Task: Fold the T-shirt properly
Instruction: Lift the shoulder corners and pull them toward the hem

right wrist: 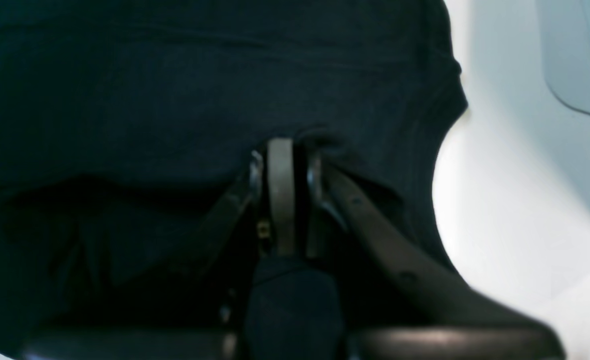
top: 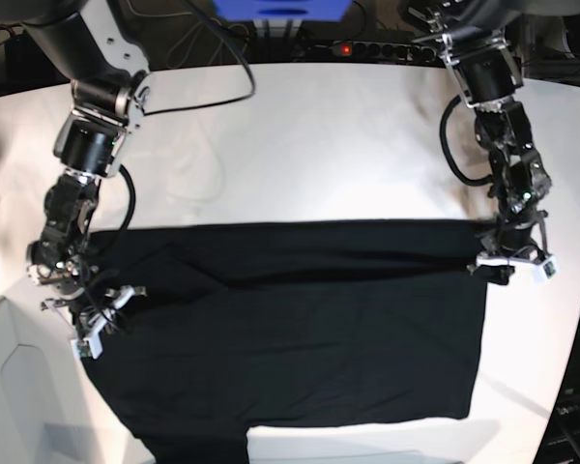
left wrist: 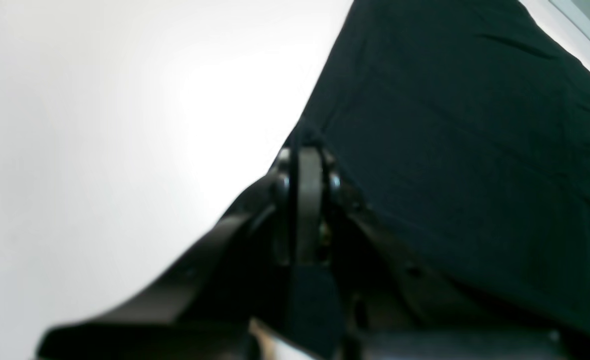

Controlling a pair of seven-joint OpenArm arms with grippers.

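Black T-shirt [top: 300, 324] lies spread on the white bench [top: 319, 145], plain side up; no print or label visible in any view. Its lower edge runs out of the base view, and a pale patch of bench shows at the bottom under the hem region.

Left end effector [top: 507, 263] sits at the shirt's far corner on the base view's right. Left wrist view: jaws pressed together, tips at the cloth's edge [left wrist: 307, 150]; a small pucker of black fabric is pinched there, though blur makes the contact hard to resolve.

Right end effector [top: 97, 319] sits at the shirt's opposite side, over the sleeve area. Right wrist view: jaws closed on a raised fold of fabric [right wrist: 287, 145], cloth bunched just past the tips. The shirt [right wrist: 150, 100] fills most of that frame; its underside is hidden.

Shirt's far edge is folded over in a band between the two end effectors.
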